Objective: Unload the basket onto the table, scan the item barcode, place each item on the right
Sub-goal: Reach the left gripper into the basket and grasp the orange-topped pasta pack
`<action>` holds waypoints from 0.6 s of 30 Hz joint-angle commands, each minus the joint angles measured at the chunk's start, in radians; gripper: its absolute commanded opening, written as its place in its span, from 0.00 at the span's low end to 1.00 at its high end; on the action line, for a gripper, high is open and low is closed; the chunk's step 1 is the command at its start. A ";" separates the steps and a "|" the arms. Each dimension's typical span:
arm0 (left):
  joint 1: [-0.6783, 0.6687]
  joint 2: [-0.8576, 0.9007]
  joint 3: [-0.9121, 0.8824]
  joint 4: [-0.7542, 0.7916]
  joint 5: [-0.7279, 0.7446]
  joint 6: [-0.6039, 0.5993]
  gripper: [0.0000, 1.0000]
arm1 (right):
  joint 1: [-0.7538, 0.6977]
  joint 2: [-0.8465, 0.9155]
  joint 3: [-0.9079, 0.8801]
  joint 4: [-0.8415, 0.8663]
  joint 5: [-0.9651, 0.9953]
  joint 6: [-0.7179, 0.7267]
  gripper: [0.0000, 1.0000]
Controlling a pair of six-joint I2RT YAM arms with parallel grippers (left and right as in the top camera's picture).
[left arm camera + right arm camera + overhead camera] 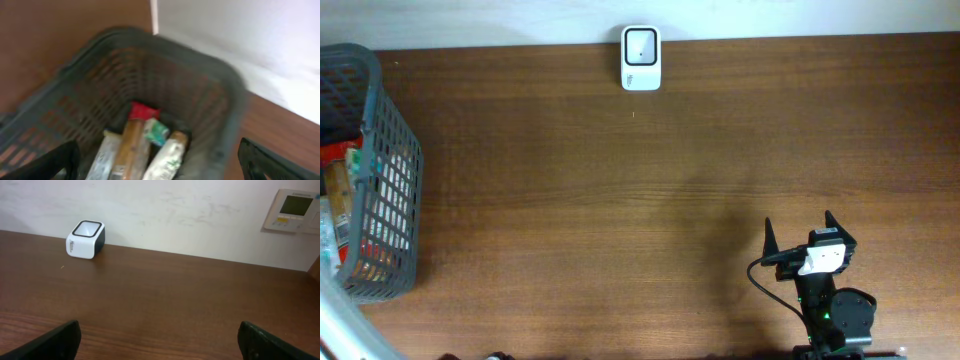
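items (pixel 334 195) for scanning lie in the grey mesh basket (pixel 382 130) at the left edge of the table (pixel 570 200) in your overhead view, partly hidden by its wall. the white scanner (pixel 641 58) sits at the far edge, near the middle, well apart from the basket. your right claw (pixel 799 222) hangs over bare wood at the near right, fingers spread, nothing between them.

your left wrist view is blurred and looks down into the basket. several long packs lie side by side on its floor: a brown tube (pixel 131 147) with a red cap, a white-and-green tube just right of it, and a pale pack at its left. your left claw (pixel 157 150) hovers above them, fingers spread wide at the two lower corners, gripping nothing.

in your right wrist view the scanner stands on the table against the white wall, ahead and to the left. a wall panel (pixel 295 210) with a small screen shows at top right. the right claw's fingers stand wide apart, empty.
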 commanded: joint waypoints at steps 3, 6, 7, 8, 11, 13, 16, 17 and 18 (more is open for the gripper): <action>0.080 0.179 0.005 -0.056 -0.053 -0.037 0.95 | -0.006 -0.006 -0.009 0.002 -0.005 -0.006 0.98; 0.082 0.268 0.005 -0.086 -0.054 0.051 0.95 | -0.006 -0.006 -0.009 0.002 -0.005 -0.006 0.99; 0.082 0.293 0.005 -0.095 -0.054 0.076 0.94 | -0.006 -0.006 -0.009 0.002 -0.005 -0.006 0.99; 0.082 0.319 0.005 -0.100 -0.053 0.100 0.94 | -0.006 -0.006 -0.009 0.002 -0.005 -0.006 0.99; 0.082 0.388 0.004 -0.116 -0.054 0.149 0.94 | -0.006 -0.006 -0.009 0.002 -0.005 -0.006 0.99; 0.084 0.429 0.003 -0.127 -0.053 0.187 0.94 | -0.006 -0.006 -0.009 0.002 -0.005 -0.006 0.99; 0.084 0.486 0.002 -0.137 -0.054 0.229 0.94 | -0.006 -0.006 -0.009 0.002 -0.005 -0.006 0.98; 0.084 0.501 0.002 -0.135 -0.057 0.233 0.93 | -0.006 -0.006 -0.009 0.002 -0.005 -0.006 0.99; 0.084 0.518 0.002 -0.130 -0.062 0.233 0.94 | -0.006 -0.006 -0.009 0.002 -0.005 -0.006 0.98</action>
